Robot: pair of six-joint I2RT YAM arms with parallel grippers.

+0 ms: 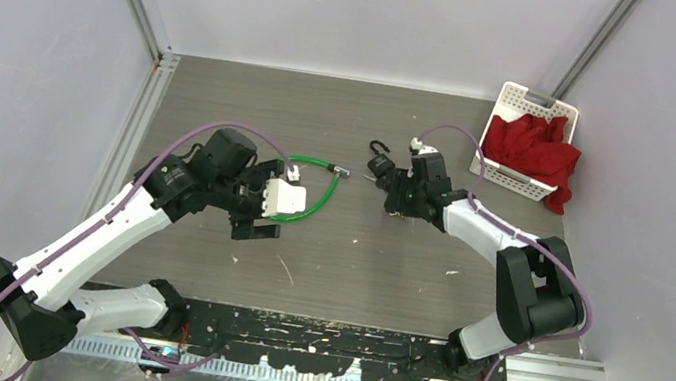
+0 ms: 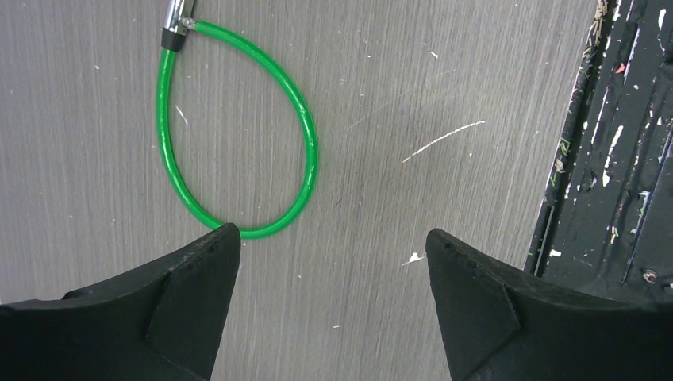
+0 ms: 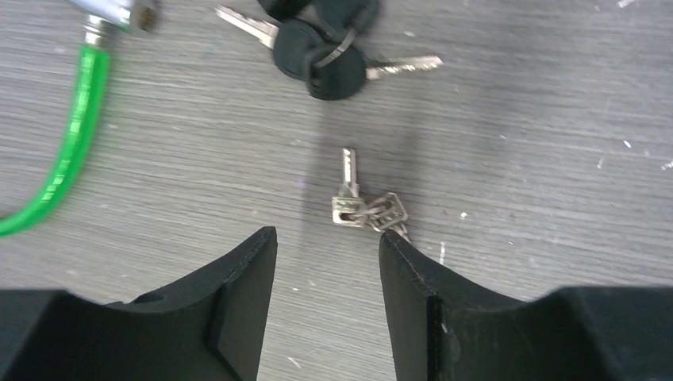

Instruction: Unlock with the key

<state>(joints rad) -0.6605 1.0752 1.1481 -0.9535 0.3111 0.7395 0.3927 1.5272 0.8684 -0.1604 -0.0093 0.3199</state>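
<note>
Soft, even light from above fills the top view: the pale walls [image 1: 21, 52] are bright without glare, and the arms cast only faint, diffuse shadows on the grey table [image 1: 355, 254]. The left wrist view is sharp, with the table's grain and the green cable [image 2: 305, 143] crisp and a small glint on the cable's metal end [image 2: 176, 17], while the black fingers [image 2: 182, 309] along the bottom edge are dark and nearly featureless. The right wrist view is smeared by motion blur, worst toward its top left corner, and a soft shadow lies beside the small keys [image 3: 361, 208].
</note>
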